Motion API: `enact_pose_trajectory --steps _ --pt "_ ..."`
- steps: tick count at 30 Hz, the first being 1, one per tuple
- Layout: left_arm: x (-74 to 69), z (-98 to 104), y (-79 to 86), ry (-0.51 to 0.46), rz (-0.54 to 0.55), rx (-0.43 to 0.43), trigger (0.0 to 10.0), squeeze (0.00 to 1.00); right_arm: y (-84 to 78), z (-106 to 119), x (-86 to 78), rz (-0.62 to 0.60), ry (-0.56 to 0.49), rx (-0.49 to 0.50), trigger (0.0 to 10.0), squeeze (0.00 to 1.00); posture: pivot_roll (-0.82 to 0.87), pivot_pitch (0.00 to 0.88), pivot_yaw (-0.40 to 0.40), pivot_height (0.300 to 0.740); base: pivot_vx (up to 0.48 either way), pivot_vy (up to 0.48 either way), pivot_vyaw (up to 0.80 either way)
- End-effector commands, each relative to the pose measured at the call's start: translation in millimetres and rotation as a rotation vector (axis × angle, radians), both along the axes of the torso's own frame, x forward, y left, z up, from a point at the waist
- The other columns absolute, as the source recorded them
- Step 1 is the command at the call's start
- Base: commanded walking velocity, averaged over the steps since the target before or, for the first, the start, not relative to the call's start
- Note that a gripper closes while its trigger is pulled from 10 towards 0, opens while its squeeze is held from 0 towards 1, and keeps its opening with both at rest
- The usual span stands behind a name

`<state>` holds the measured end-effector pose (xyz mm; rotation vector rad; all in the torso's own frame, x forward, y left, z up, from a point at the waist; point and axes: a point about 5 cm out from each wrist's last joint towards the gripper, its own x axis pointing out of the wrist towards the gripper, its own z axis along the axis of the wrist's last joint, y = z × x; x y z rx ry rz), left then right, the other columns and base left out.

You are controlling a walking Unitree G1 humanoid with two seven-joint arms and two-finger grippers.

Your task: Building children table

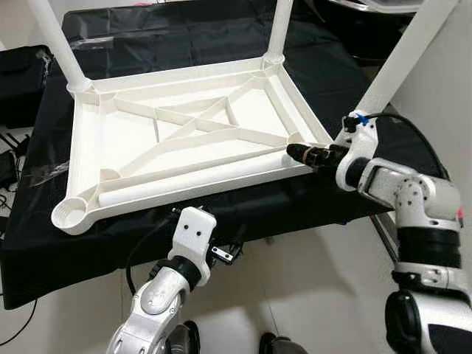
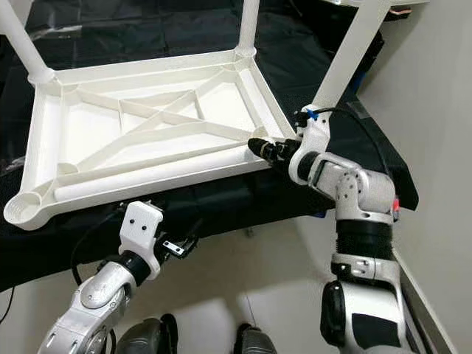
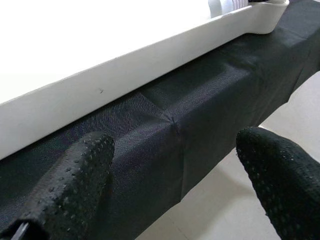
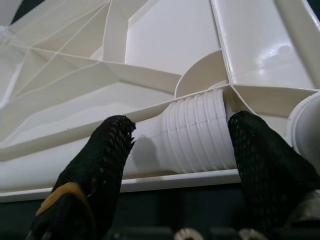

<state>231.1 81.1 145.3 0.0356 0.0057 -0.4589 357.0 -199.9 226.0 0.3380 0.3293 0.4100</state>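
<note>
A white plastic tabletop (image 1: pixel 87 147) lies upside down on a black-covered table (image 1: pixel 44 251). Legs stand in both far corner sockets (image 1: pixel 63 51) (image 1: pixel 280 29), and a third leg (image 1: pixel 402 63) rises at the near right corner. The near left socket (image 1: pixel 71 214) holds nothing. A loose leg (image 1: pixel 192 179) lies inside the tabletop along its near rim. My right gripper (image 1: pixel 299 153) is open at that leg's threaded end (image 4: pixel 200 130), one finger on each side. My left gripper (image 1: pixel 227 253) is held open at the table's front edge, facing the black cloth (image 3: pixel 165 125) and holding nothing.
A white wall (image 1: pixel 450 96) stands close on the right. A black bag (image 1: pixel 22 74) and cables sit to the left of the table. Pale floor (image 1: pixel 310 295) lies between me and the table's front edge.
</note>
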Motion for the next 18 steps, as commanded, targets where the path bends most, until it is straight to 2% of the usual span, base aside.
enact_pose_trajectory --steps 1,4,8,18 --pt "-2.3 -3.3 0.7 0.015 0.003 0.022 10.0 0.0 -3.5 2.3 1.0 0.008 -0.01 0.027 10.0 0.0 0.11 0.258 -0.063 0.74 0.0 0.0 0.0" --pt "-2.3 -3.3 1.1 0.015 0.005 0.023 10.0 0.0 -3.2 8.6 2.5 0.036 -0.025 0.072 10.0 0.0 0.11 0.258 -0.062 0.74 0.0 0.0 0.0" --pt "-2.5 -2.7 1.5 0.014 0.006 0.023 10.0 0.0 -3.1 16.1 1.3 0.106 -0.035 0.061 10.0 0.0 0.11 0.261 -0.062 0.74 0.0 0.0 0.0" --pt "-2.7 -1.7 1.7 0.012 0.008 0.023 10.0 0.0 -2.2 18.7 -0.9 0.164 -0.035 0.09 10.0 0.0 0.11 0.265 -0.06 0.74 0.0 0.0 0.0"
